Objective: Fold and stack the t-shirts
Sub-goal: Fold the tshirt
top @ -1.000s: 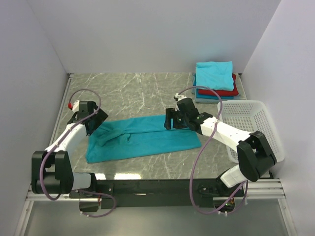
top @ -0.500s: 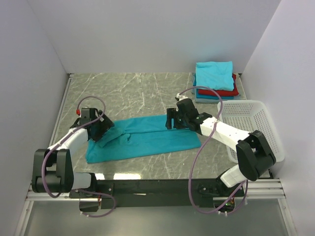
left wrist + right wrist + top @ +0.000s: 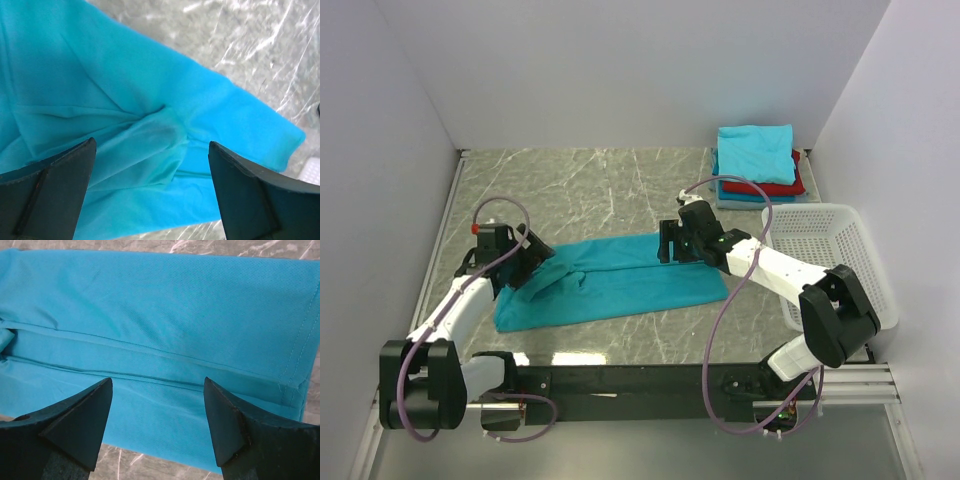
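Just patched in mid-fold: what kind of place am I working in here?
Probably a lab test cell set up for laundry folding, not a home. Plain white walls box in a marble-look table, and a stack of folded t-shirts sits in the far corner beside a white lattice basket.

Teal t-shirt [image 3: 620, 285]: soft matt cloth, fine knit, creased. Bench [image 3: 590, 185]: grey marble-look, smooth, glossy. Basket [image 3: 840, 240] at 3 o'clock: white lattice plastic. Folded shirts [image 3: 757, 160] at 2 o'clock: matt cloth. Right claw [image 3: 157, 382]: fingers [image 3: 75, 425] matt black plastic
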### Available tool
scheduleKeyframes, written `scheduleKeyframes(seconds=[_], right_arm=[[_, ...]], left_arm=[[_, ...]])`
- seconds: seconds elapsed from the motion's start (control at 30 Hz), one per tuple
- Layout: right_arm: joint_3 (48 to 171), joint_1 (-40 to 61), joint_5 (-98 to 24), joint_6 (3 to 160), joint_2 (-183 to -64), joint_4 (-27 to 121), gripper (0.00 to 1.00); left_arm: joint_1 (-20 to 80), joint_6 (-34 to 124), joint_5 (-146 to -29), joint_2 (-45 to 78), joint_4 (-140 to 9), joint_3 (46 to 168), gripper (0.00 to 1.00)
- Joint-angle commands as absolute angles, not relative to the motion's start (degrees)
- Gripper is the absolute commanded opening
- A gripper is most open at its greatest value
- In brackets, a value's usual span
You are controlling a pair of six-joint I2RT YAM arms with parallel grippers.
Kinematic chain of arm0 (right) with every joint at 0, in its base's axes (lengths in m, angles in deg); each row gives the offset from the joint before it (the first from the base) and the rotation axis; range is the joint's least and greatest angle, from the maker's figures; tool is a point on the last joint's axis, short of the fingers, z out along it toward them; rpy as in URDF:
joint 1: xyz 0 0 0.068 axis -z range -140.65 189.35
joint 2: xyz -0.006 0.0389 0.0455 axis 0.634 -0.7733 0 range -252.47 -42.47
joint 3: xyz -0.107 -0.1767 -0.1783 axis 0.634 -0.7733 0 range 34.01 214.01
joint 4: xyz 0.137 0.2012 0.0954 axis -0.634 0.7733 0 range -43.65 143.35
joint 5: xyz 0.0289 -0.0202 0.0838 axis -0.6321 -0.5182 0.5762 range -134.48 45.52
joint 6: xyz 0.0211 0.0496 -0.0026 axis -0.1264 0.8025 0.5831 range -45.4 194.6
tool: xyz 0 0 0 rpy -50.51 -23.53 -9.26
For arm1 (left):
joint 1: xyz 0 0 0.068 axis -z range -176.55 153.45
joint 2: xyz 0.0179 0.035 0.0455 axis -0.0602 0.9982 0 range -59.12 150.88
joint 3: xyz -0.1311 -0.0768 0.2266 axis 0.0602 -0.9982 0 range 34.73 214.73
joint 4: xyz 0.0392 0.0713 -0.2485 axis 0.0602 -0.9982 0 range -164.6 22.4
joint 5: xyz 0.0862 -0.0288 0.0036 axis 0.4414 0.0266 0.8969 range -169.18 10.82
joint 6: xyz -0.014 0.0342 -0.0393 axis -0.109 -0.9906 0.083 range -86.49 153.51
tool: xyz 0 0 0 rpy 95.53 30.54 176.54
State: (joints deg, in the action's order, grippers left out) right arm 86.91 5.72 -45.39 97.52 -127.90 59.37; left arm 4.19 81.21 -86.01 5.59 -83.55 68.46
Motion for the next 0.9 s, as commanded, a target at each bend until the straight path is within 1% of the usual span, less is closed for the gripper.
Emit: scheduleKeyframes(seconds=[0.0, 0.07, 0.23, 0.6, 0.73, 0.87], right_arm=[[86.5, 5.4, -46.8, 97.8, -127.6, 58.9, 0.8], [86.5, 5.5, -46.6, 97.8, -127.5, 59.0, 0.8], [86.2, 5.5, -46.5, 97.7, -126.8, 58.9, 0.8], [85.9, 5.4, -46.9, 97.7, -126.1, 59.2, 0.8], [85.6, 5.4, -46.9, 97.4, -125.5, 59.0, 0.8], [85.3, 5.3, -43.1, 96.3, -124.8, 57.7, 0.8]], left_arm=[[4.4, 81.8, -90.7, 5.9, -81.4, 65.8, 1.0], [4.5, 81.8, -91.0, 6.8, -81.7, 65.6, 1.0], [4.6, 82.0, -87.0, 5.4, -82.6, 65.5, 0.99], [6.5, 82.5, -89.8, 3.2, -83.8, 61.9, 0.99], [7.8, 83.5, -87.8, 2.0, -87.2, 61.5, 0.99], [8.4, 84.2, -87.9, -2.0, -89.3, 62.1, 0.99]])
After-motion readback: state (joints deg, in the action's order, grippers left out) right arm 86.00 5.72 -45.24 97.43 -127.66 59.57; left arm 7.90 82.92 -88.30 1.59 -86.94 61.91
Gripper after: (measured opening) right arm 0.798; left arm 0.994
